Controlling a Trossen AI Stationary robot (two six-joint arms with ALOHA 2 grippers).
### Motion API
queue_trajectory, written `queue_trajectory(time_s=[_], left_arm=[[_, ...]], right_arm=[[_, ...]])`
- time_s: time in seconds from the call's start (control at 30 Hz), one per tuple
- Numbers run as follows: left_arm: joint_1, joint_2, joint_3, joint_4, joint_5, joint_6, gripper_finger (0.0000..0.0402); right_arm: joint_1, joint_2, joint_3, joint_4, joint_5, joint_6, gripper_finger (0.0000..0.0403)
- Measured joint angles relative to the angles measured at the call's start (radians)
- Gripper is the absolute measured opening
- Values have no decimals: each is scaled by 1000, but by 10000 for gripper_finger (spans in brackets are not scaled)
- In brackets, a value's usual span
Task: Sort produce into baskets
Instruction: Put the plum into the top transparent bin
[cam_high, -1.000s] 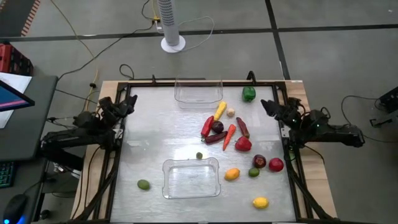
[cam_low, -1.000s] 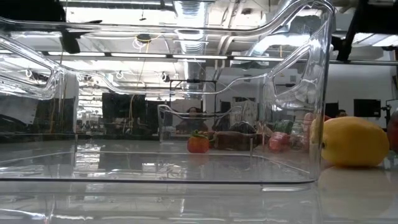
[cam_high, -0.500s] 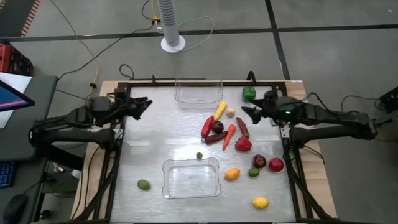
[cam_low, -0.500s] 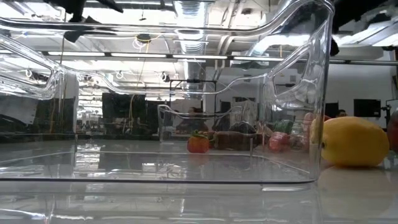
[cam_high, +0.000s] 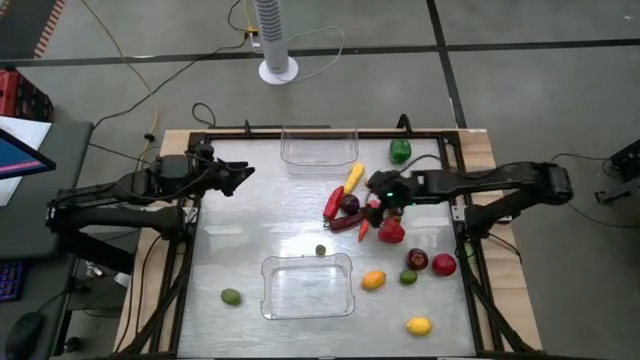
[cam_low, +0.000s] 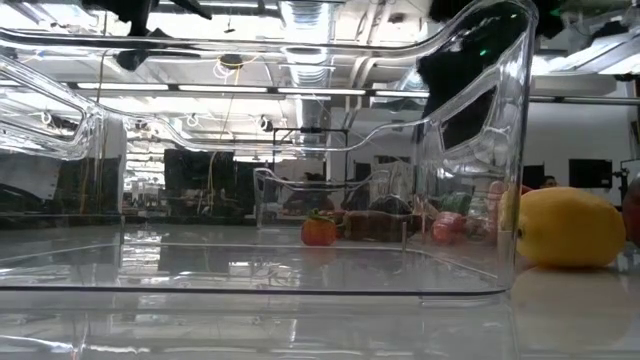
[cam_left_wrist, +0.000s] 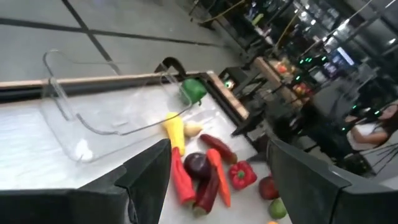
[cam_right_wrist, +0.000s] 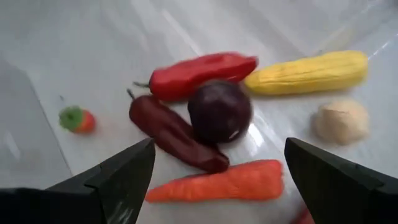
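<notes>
Produce lies in a cluster right of the table's middle: a red chili (cam_high: 333, 203), a maroon round piece (cam_high: 349, 204), yellow corn (cam_high: 354, 177), a carrot (cam_high: 368, 222), a dark maroon chili (cam_high: 347, 223) and a red pepper (cam_high: 391, 232). One clear basket (cam_high: 320, 147) stands at the far edge and another (cam_high: 308, 285) near the front. My right gripper (cam_high: 372, 190) is open above the cluster, over the maroon round piece (cam_right_wrist: 220, 111) and the carrot (cam_right_wrist: 217, 182). My left gripper (cam_high: 243, 172) is open and empty above the table's far left, and its wrist view shows it (cam_left_wrist: 219, 144) facing the far basket (cam_left_wrist: 99, 106).
A green pepper (cam_high: 400, 151) lies at the far right. Red, green and orange round pieces (cam_high: 417, 260) lie at the near right, with a lemon (cam_high: 419, 325) by the front edge. A green piece (cam_high: 231, 296) lies near left and a small one (cam_high: 320, 250) mid-table. A black frame (cam_high: 190, 250) rims the table.
Both arms have reached in from the table's sides. My right gripper has gone toward the table's left edge until it is over the produce cluster. My left gripper has gone toward the table's right edge, past the frame. No produce has moved.
</notes>
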Motion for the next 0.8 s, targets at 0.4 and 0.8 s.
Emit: queue_trajectory(time_s=[0.4, 0.8], left_arm=[[0, -3, 0, 21, 66, -1, 251], [-2, -2, 0, 19, 111, -27, 251]], right_arm=[[-12, 324, 114, 131, 1, -57, 384], [0, 416, 114, 149, 2, -18, 318]])
